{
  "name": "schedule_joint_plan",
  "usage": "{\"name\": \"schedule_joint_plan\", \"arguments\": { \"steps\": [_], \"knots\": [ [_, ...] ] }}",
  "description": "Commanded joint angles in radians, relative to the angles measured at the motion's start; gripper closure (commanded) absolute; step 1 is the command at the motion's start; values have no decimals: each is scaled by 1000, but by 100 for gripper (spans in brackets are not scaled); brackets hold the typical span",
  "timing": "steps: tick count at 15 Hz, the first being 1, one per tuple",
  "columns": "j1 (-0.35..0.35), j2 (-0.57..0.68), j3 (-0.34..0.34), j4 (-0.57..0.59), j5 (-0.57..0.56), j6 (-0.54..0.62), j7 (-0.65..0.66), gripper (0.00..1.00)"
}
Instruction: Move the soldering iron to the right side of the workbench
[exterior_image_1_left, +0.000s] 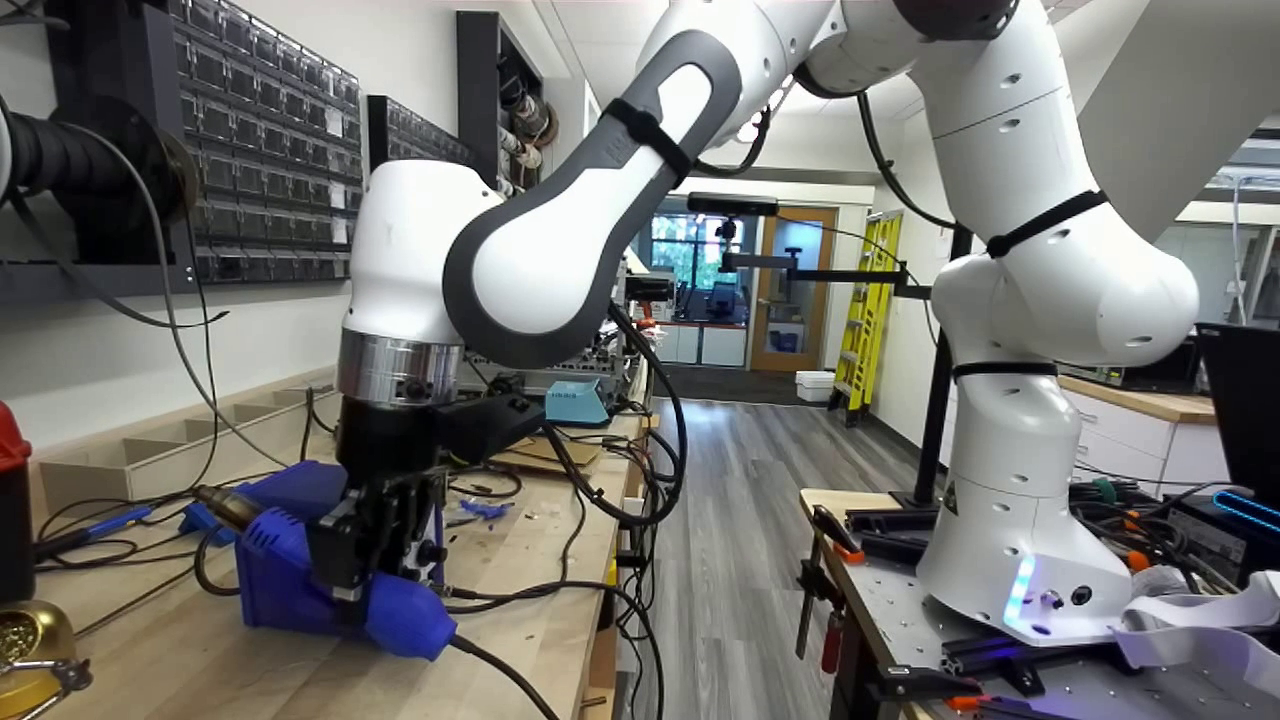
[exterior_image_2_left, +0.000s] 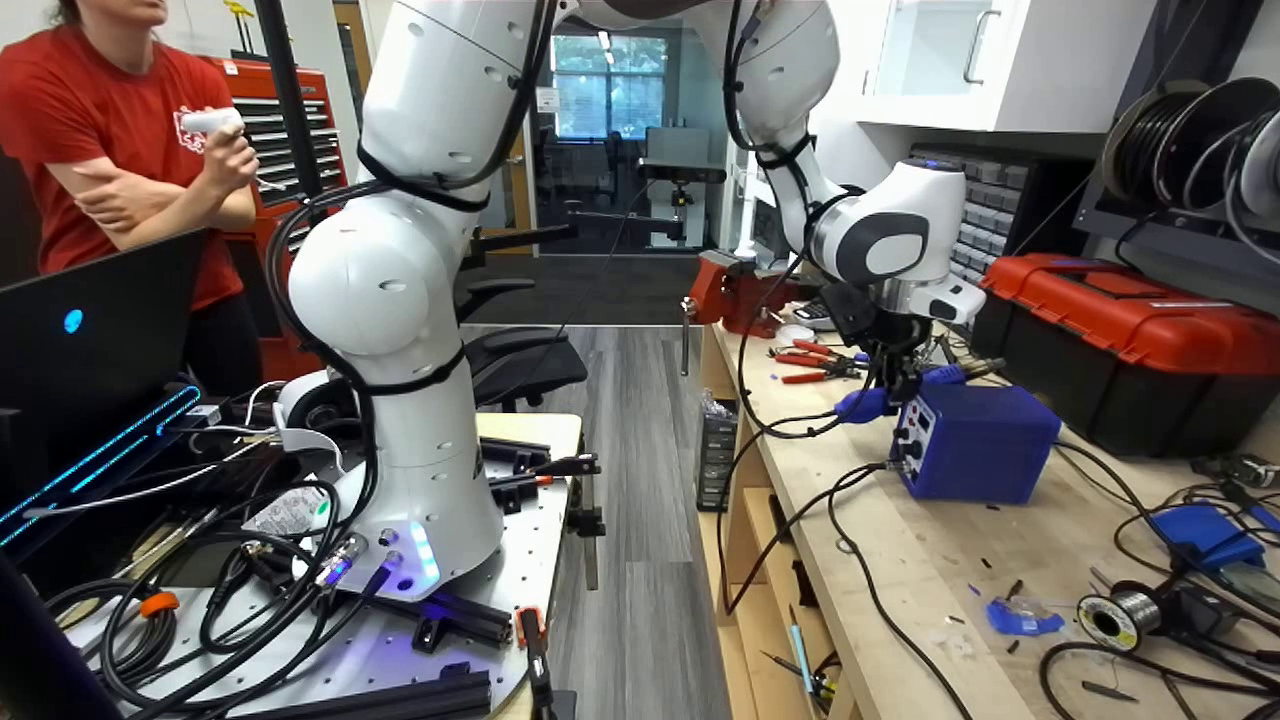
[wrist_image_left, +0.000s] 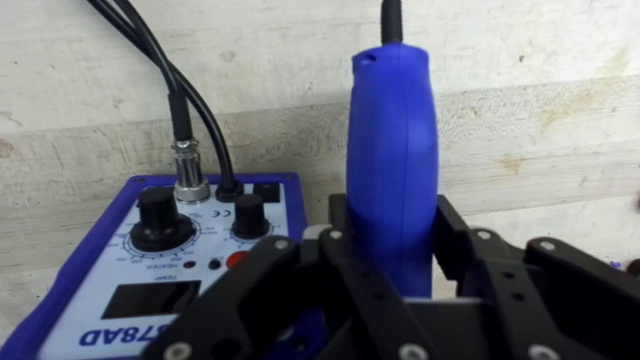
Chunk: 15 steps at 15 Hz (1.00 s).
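blue plastic handpiece (wrist_image_left: 392, 140), a black cord (wrist_image_left: 391, 22) leaving its end, clamped between the two jaws of a robotiq gripper (wrist_image_left: 391, 215), which press on it from both sides. slotted vents and a metal nozzle (exterior_image_1_left: 228, 505) give it the look of a hot-air tool, yet it is most likely what the task calls the soldering iron. a slim blue pen-shaped tool (exterior_image_1_left: 115, 522) lies apart among cables, so some doubt is fair.

the handpiece is at the light-wood workbench (exterior_image_2_left: 960, 545), just beside the blue 878ad station (exterior_image_2_left: 985, 445); in the wrist view the station's knobbed panel sits to its left.

as for progress, the grasp looks done. the carry looks barely begun at most, judging by how close handpiece and station are. whether the handpiece touches the wood, rests in a holder or hangs free cannot be told.

left to do, as i judge it: lift it clear, carry it to the right side, lower it and let go. nothing shows whose right is meant, so the remaining travel is uncertain. the trailing cord could snag on the station's cables (wrist_image_left: 155, 45) along the way.
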Motion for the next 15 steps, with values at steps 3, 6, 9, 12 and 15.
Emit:
{"name": "schedule_joint_plan", "arguments": {
  "steps": [3,6,9,12,15],
  "knots": [
    [1,-66,-12,-42,15,50,-32,84],
    [3,-100,-11,-78,13,91,-30,84],
    [8,-154,-13,-130,7,129,-24,84],
    [4,-204,-9,-168,9,171,-31,84],
    [5,-247,-11,-190,3,210,-31,84]
  ]
}}
